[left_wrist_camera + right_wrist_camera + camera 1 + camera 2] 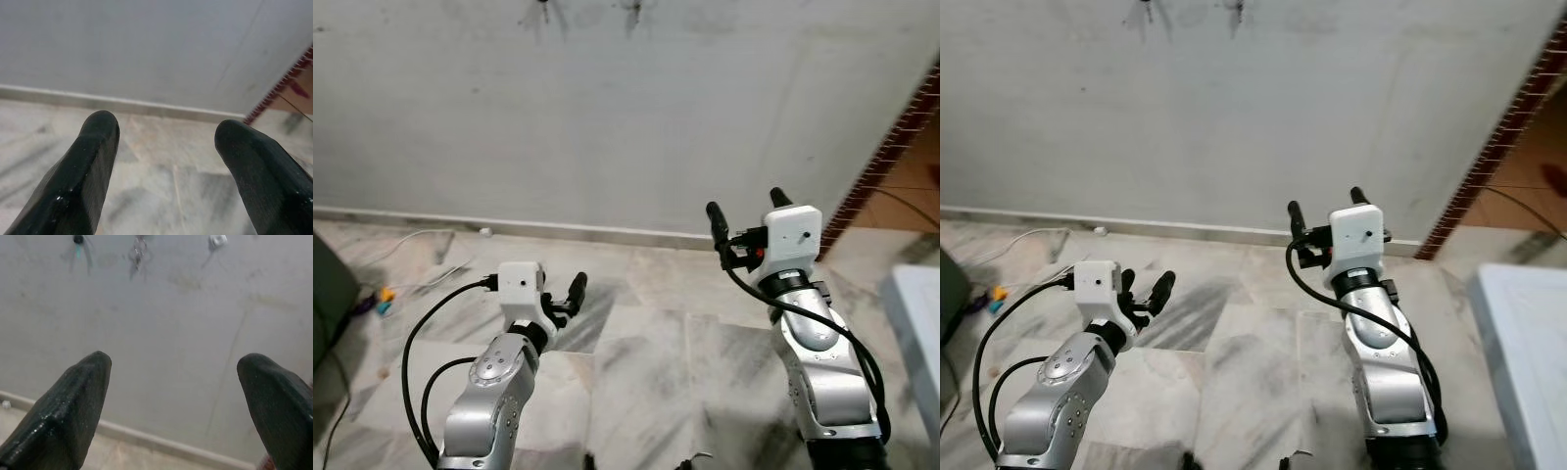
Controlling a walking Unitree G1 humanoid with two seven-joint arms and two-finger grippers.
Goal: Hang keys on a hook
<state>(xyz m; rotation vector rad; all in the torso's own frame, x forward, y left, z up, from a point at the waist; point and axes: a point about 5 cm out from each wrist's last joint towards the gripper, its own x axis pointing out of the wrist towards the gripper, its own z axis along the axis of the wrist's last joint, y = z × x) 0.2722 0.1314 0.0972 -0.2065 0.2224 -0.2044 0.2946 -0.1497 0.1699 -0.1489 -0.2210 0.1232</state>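
Facing the robot is a pale grey wall (pixel 607 108) that meets a marble floor (pixel 656 333) at a low skirting. The right arm is raised, and its right gripper (pixel 744 217) points up at the wall with the fingers spread wide and nothing between them. Lower down, the left gripper (pixel 166 161) hangs over the floor, its fingers also wide apart and empty. High on the wall, the right wrist view shows what looks like a bunch of keys (pixel 138 253) hanging, though it is small and blurred. A white hook (pixel 217 241) sits near the keys, and a dark peg (pixel 78 239) is on their other side. A white cable (pixel 416 238) lies on the floor by the skirting.
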